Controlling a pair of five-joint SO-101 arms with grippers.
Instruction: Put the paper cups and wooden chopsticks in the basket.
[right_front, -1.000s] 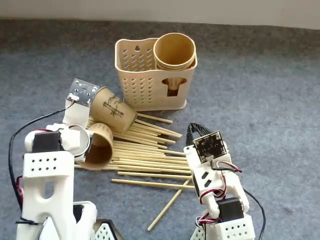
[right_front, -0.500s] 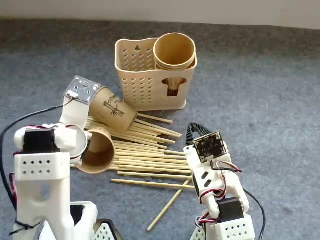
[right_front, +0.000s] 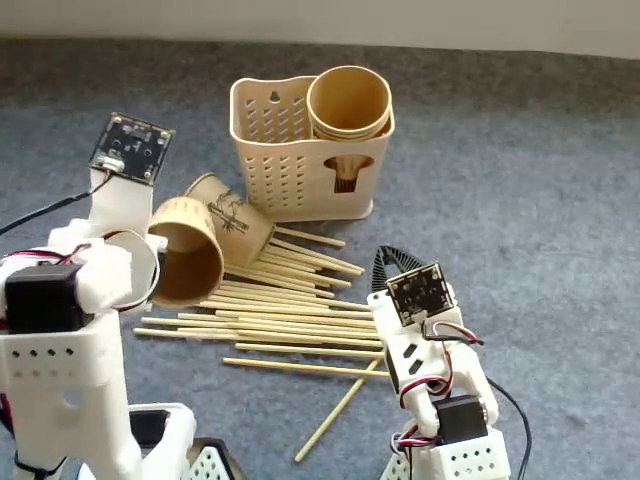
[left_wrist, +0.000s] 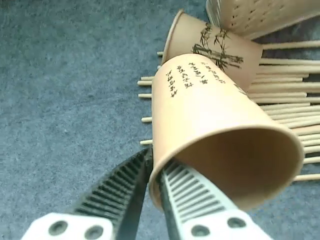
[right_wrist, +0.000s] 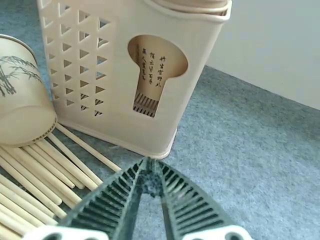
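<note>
Paper cup (right_front: 187, 250) is held off the carpet, front-left of basket (right_front: 290, 170). Left gripper (left_wrist: 154, 165) pinches its wall at the rim. Light and thin-walled, likely crushes, so grip gently. Right gripper (right_wrist: 148, 179) is closed and empty, just before the basket. Chopsticks (right_front: 290, 320) lie beside it.

Left pincer (left_wrist: 154, 162) clamped; right pincer (right_wrist: 148, 176) closed.

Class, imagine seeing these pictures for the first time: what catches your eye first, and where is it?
The left gripper pinches the wall of a tipped paper cup, one finger inside, one outside, at the scene's left. Beside it wooden chopsticks lie strewn on the grey carpet, a second cup on its side among them. Behind stands the basket, stacked cups already in one compartment.
</note>
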